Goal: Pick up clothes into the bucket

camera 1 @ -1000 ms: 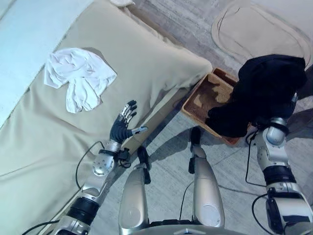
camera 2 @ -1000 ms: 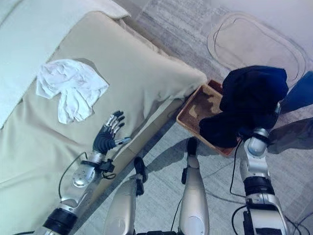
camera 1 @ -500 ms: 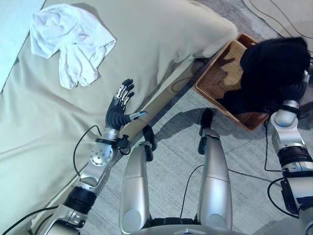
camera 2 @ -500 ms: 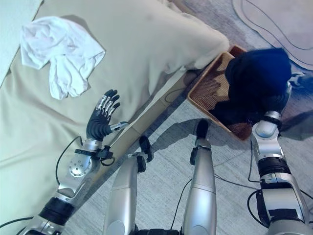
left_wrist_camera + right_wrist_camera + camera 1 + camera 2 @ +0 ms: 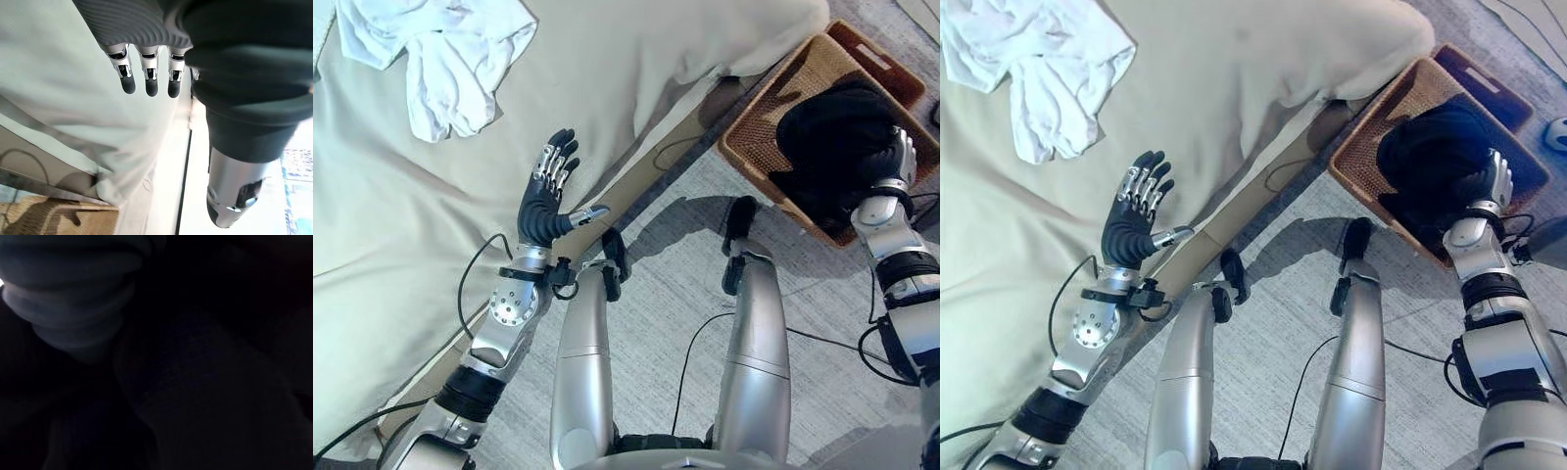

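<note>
The left hand [image 5: 544, 201] hovered with fingers spread, released, near the bed's [image 5: 401, 245] edge. One dark garment [image 5: 827, 147] partly filled the larger of two wicker baskets [image 5: 759, 122]; one white garment [image 5: 431, 49] lay on the bed. The right hand [image 5: 898, 162] pressed into the dark cloth, its grip impossible to tell.

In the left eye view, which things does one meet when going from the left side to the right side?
White garment on the bed → left hand, open above the bed → wicker basket on the floor → black garment in the basket → right hand at the black garment.

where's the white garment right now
The white garment lies crumpled on the beige bed, at the eye views' upper left, beyond the open left hand and apart from it.
</note>
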### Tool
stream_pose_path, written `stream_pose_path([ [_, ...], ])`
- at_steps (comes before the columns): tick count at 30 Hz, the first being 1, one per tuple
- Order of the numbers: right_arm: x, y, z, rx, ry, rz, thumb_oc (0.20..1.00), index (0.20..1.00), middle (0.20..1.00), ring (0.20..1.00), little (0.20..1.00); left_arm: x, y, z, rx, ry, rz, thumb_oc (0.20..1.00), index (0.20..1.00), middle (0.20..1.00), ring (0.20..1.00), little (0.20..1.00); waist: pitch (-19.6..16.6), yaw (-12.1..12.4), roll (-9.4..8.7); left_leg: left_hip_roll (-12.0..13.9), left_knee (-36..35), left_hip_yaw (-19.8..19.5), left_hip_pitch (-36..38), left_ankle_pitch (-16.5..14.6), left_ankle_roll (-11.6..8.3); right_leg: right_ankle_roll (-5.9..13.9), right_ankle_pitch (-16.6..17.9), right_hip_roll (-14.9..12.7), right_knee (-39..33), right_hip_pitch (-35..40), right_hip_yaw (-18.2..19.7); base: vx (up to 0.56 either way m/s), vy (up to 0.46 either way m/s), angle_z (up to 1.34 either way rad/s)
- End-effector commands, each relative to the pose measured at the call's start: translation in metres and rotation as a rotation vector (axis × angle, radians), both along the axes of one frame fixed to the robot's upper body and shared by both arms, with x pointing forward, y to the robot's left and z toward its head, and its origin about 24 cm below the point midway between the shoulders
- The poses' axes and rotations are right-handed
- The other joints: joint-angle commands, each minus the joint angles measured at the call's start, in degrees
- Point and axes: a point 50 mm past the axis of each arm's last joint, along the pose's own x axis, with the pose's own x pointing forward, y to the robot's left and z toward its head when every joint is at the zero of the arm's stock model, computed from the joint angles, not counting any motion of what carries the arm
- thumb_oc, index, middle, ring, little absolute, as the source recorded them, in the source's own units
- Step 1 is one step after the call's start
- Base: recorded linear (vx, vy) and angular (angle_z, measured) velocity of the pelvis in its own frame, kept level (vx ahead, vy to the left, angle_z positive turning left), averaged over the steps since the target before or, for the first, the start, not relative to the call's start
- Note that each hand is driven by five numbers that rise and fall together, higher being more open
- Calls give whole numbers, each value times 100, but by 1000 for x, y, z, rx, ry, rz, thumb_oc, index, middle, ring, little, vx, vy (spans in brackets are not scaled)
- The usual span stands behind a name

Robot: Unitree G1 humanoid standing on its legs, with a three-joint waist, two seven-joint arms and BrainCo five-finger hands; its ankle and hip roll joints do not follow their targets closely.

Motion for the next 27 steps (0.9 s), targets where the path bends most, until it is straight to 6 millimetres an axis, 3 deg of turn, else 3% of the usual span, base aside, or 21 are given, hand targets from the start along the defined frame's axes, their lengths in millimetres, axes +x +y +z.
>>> stream_pose_path([
  [1,-8,-16,6,-94,36,-72,200,200,200,200,200,-17,2,4,-71,-46,-14,1000,1000,1000,1000,1000,-443,-119,79,-19,-179,-475,-303,342,-150,274,-789,-161,894,298,259,4,-3,11],
  [2,-8,-16,6,-94,36,-71,200,200,200,200,200,-17,2,4,-71,-46,-14,1000,1000,1000,1000,1000,-444,-121,79,-19,-183,-475,-301,345,-150,274,-787,-162,890,299,258,7,7,6],
  [3,-9,-19,3,-89,59,-87,523,523,523,523,523,-16,2,3,-65,-40,-10,1000,1000,1000,1000,1000,-457,-127,67,-36,-250,-465,-276,373,-156,286,-770,-153,855,310,254,2,10,4],
  [4,-9,-19,1,-95,67,-88,1000,1000,1000,1000,1000,-15,2,4,-65,-39,-9,1000,1000,1000,1000,1000,-455,-127,58,-38,-291,-468,-248,389,-156,287,-759,-155,815,342,240,0,0,0],
  [13,-6,-12,-14,-74,132,-67,1000,1000,1000,1000,1000,-7,5,4,-66,-34,17,1000,1000,1000,1000,1000,-515,-152,-25,-65,-1122,-446,353,653,-185,374,-559,-201,129,923,73,-9,2,3],
  [14,-6,-10,-19,32,90,-58,1000,1000,1000,1000,1000,-4,6,5,-73,-38,23,1000,1000,1000,1000,1000,-527,-155,-34,-81,-1491,-398,532,957,-159,379,-279,-221,-230,1119,-5,-81,12,6],
  [17,-6,-3,-30,118,69,-28,1000,1000,1000,1000,1000,0,6,3,-69,-31,29,1000,1000,1000,1000,1000,-524,-153,-48,-95,-1893,-402,911,1105,-185,409,-171,-234,-577,1516,-100,-16,-14,5],
  [24,-12,35,-76,319,11,125,1000,1000,1000,1000,1000,10,23,-17,-58,52,101,1000,1000,1000,1000,1000,-598,-124,-151,-95,-3335,-528,2424,1664,-321,521,153,-259,-1823,3199,-648,73,-67,15],
  [25,-20,53,-89,383,-32,192,1000,1000,1000,1000,1000,13,27,-28,-24,95,140,1000,1000,1000,1000,1000,-663,-133,-194,-58,-3664,-601,2827,1774,-369,555,187,-267,-2099,3667,-831,124,-88,18],
  [26,-20,53,-90,384,-31,191,1000,1000,1000,1000,1000,13,27,-28,-23,96,140,1000,1000,1000,1000,1000,-648,-134,-190,-57,-3684,-610,2860,1783,-370,555,191,-265,-2118,3707,-846,187,-127,19],
  [27,-34,65,-110,444,-29,240,1000,1000,1000,1000,1000,13,31,-36,20,120,168,1000,1000,1000,1000,1000,-725,-106,-238,-8,-3939,-687,3245,1867,-397,570,209,-265,-2367,4204,-1047,94,-62,19],
])
